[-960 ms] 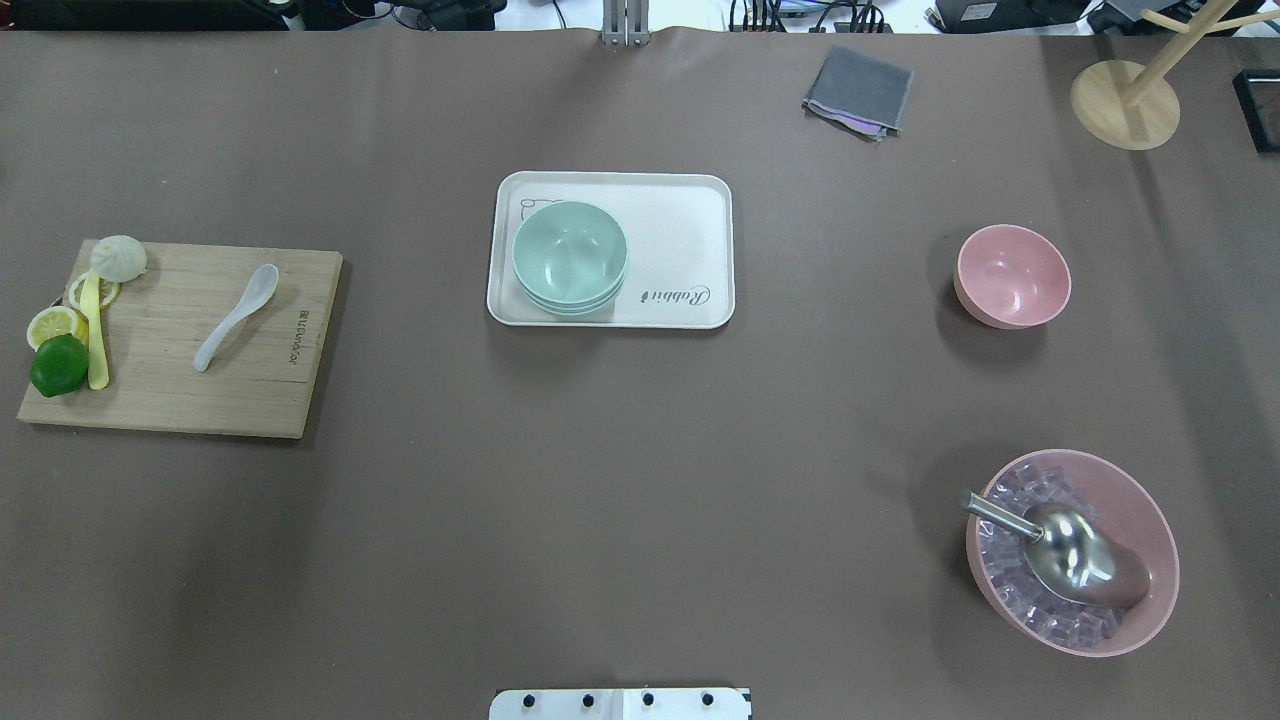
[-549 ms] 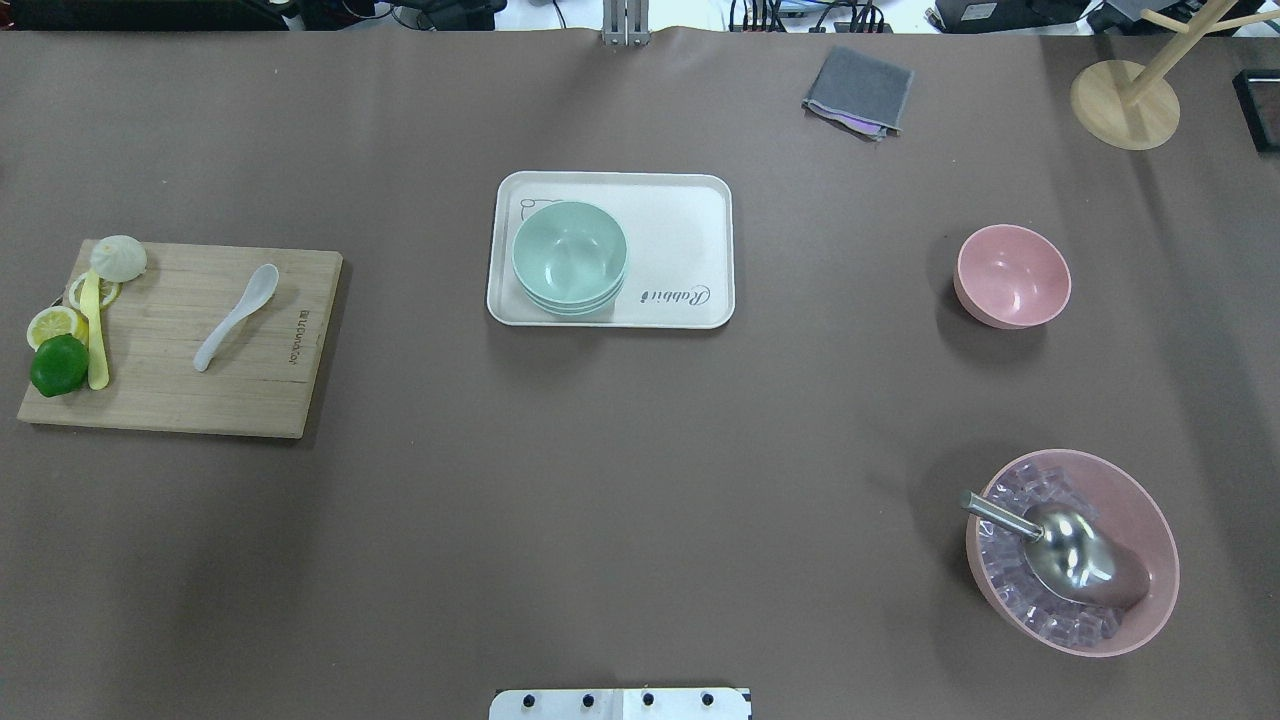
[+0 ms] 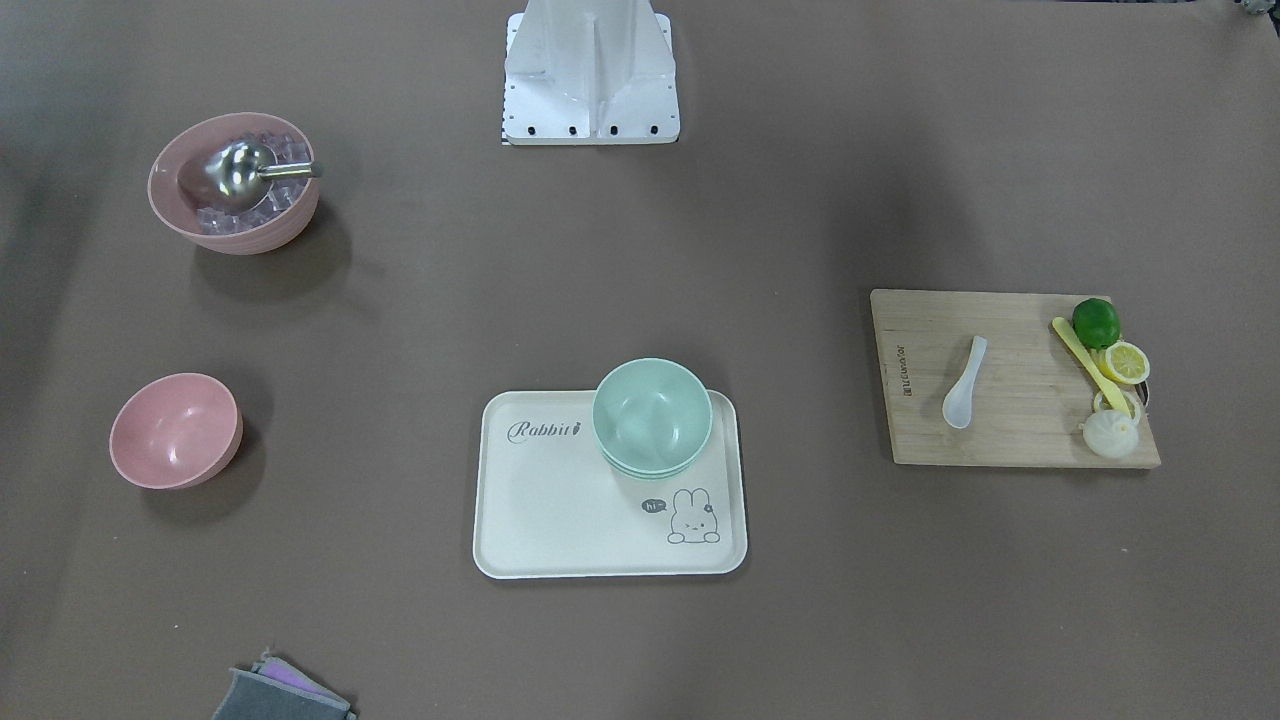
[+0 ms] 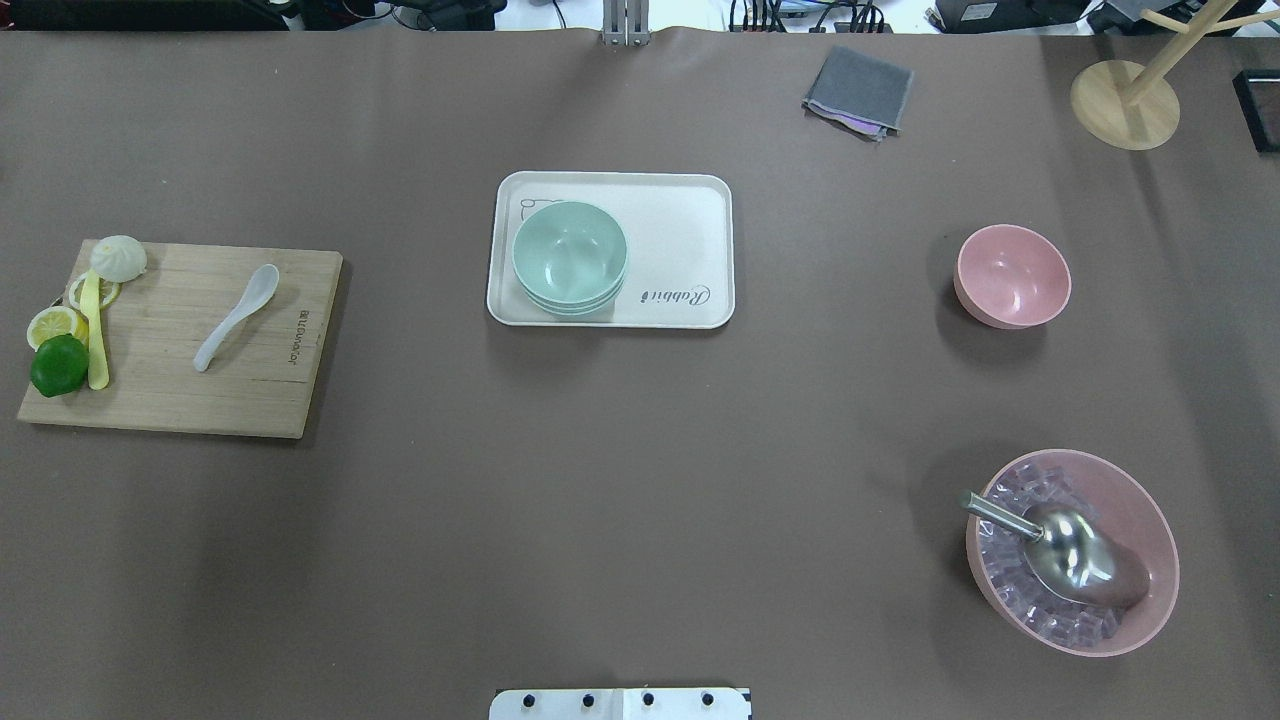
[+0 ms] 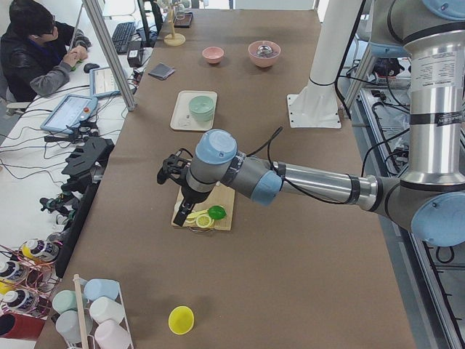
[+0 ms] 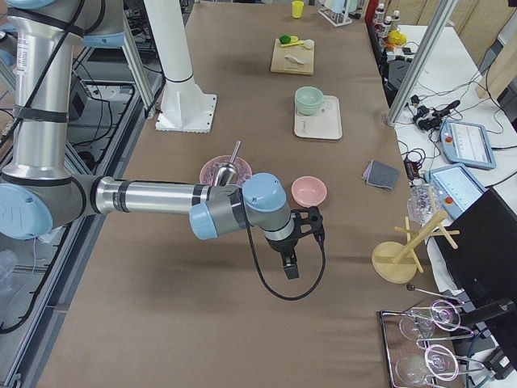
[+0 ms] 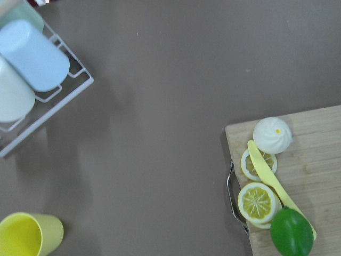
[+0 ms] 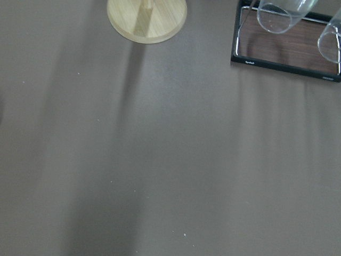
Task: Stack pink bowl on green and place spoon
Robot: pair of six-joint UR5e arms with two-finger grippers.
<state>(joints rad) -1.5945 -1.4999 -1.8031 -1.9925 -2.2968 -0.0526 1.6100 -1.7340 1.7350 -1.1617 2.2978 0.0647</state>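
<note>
The small pink bowl [image 4: 1013,276] stands empty on the table at the right; it also shows in the front view [image 3: 175,430]. Stacked green bowls [image 4: 569,257] sit on the left part of the white tray [image 4: 680,220]. A white spoon [image 4: 236,316] lies on the wooden cutting board [image 4: 240,400]. My left gripper [image 5: 187,208] hovers beyond the board's outer end. My right gripper [image 6: 315,220] hovers past the pink bowl [image 6: 308,191], toward the wooden stand. Both show only in the side views, so I cannot tell whether they are open or shut.
A large pink bowl [image 4: 1160,520] with ice cubes and a metal scoop [image 4: 1075,555] stands front right. A lime [image 4: 59,364], lemon slices, a bun and a yellow knife lie on the board's left end. A grey cloth [image 4: 859,90] and a wooden stand [image 4: 1124,104] are at the back right.
</note>
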